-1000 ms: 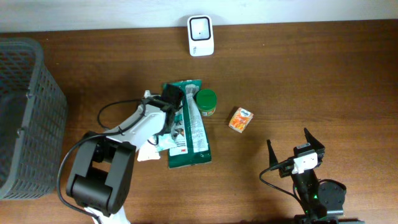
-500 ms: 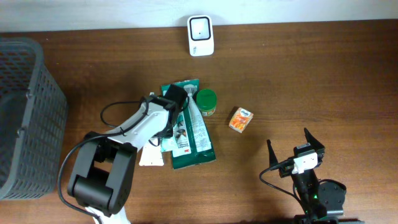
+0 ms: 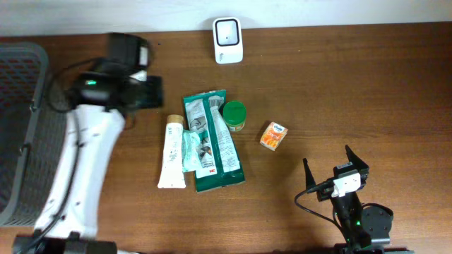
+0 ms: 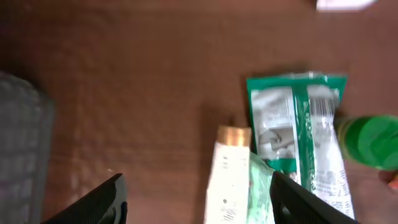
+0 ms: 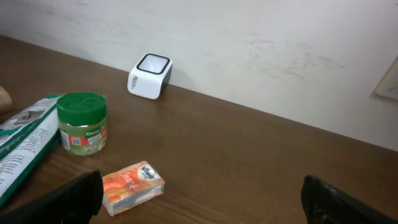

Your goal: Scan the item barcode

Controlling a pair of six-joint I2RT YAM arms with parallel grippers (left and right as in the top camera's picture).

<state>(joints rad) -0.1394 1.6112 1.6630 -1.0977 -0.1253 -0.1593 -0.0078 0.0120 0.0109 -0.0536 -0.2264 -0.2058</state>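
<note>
Brown wooden bench (image 3: 367, 85) seen from above, with your two arms based at its near edge.

**Left arm.** It runs from its base at the near left corner, almost straight, to the far left, passing just right of the grey mesh basket (image 3: 28, 127). Your left hand (image 3: 148, 92) hangs raised over bare wood, left of the goods and apart from them. In the wrist view its fingers (image 4: 109, 199) stand wide apart and grip nothing.

**Right arm.** It is folded over its base at the near right. Your right hand (image 3: 328, 166) points toward the far wall. Its fingers (image 5: 68, 199) are spread fully and empty.

**Goods.** All lie on the bench, well apart from both hands.
- The white tube (image 3: 171, 155) lies lengthwise, with its cap toward the far side.
- The green pouch (image 3: 215, 144) lies just right of the tube.
- A small pale packet (image 3: 189, 148) overlaps the pouch's left edge.
- The green-lidded jar (image 3: 234, 116) stands upright beside the pouch's far right corner.
- The orange carton (image 3: 273, 135) lies near the jar, to its right.

**Scanner.** The white scanner (image 3: 228, 40) sits at the far edge, beyond the jar.
</note>
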